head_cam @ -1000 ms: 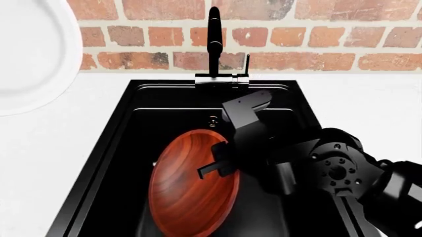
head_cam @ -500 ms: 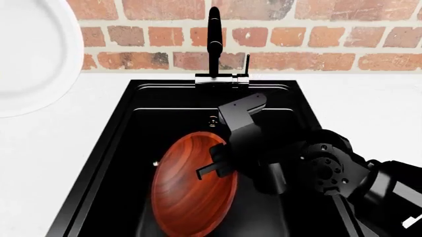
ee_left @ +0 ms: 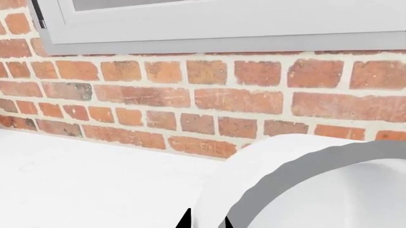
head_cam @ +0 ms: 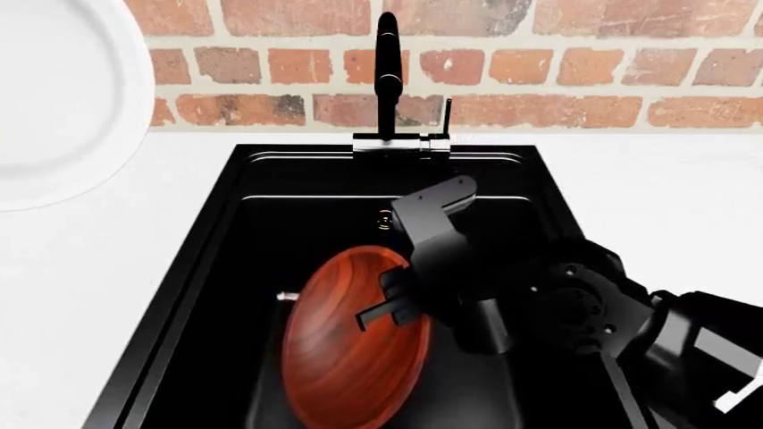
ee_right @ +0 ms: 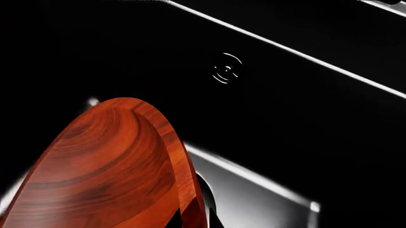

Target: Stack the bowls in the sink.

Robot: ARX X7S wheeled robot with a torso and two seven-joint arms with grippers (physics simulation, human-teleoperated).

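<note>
The right arm reaches down into the sink (head_cam: pixel 214 268), its right tool (head_cam: pixel 399 299) clenched on the rim of the wood-grain bowl (head_cam: pixel 352 344) — held tilted on edge, long axis running toward the faucet (head_cam: pixel 388 71). The white bowl (head_cam: pixel 54 98) is cut off at the frame edge above the desk (head_cam: pixel 96 268); the left tool (ee_left: pixel 203 221) barely shows at its rim — grip unclear.

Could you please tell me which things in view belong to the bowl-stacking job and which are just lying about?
Job: wooden bowl, tilted, held by right gripper; white bowl, at left gripper; sink.
Lying about: faucet, brick wall, counter.
</note>
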